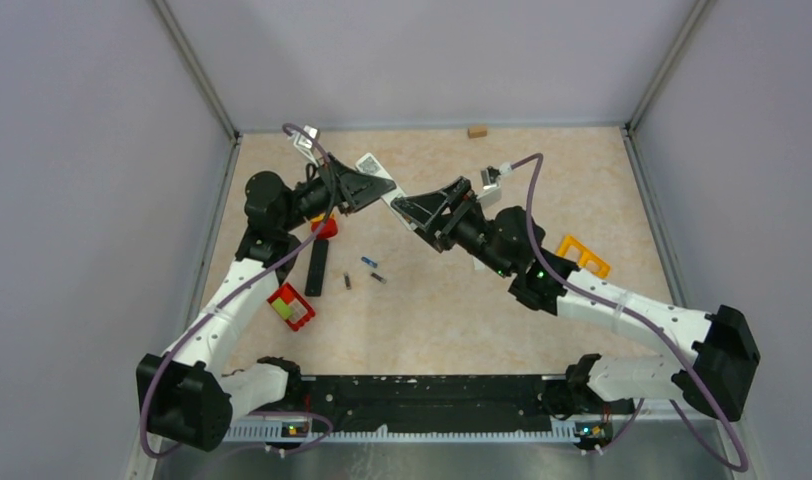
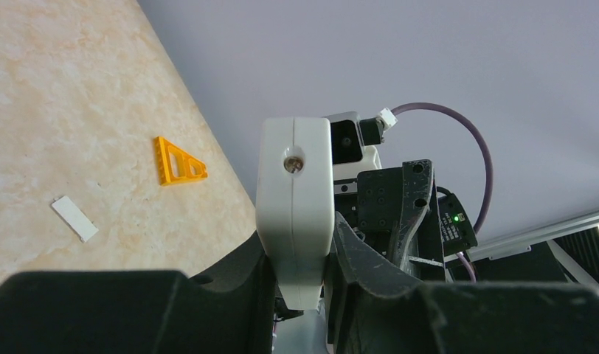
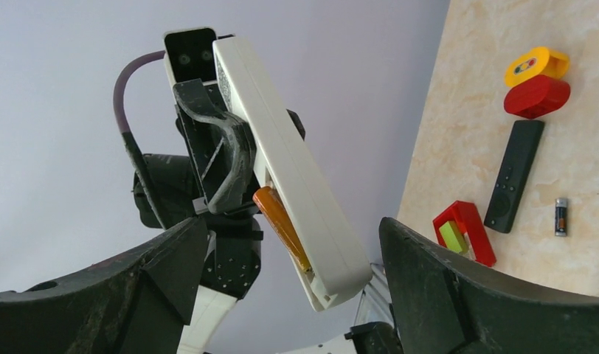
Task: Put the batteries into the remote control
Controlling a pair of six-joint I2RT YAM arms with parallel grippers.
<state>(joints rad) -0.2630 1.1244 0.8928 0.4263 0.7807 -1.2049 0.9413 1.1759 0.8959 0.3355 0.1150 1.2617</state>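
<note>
While the left tool (image 2: 296, 254) is clamped on the white remote (image 2: 295, 199) and holds it raised above the desk (image 1: 462, 310), the right tool (image 3: 293, 243) faces it with its fingers spread wide, gripping nothing; in the right wrist view the remote's free end sits in the gap between those fingers and touches neither. An orange battery (image 3: 280, 225) lies along the remote's open side, just beside the left tool's finger (image 3: 226, 158) and roughly midway between the right tool's fingers; its upper end stands a little proud of the body, and whether it is fully seated I cannot tell. From above, the two tools meet tip to tip over the far middle of the desk, the remote bridging them. Three more cells lie loose on the desk nearer the arm bases, well apart from both tools: a blue battery (image 1: 368, 261), a dark battery (image 1: 378, 277) just beside it, and a second dark battery (image 1: 347, 282); a black remote (image 1: 317, 267) lies near them on the left.
</note>
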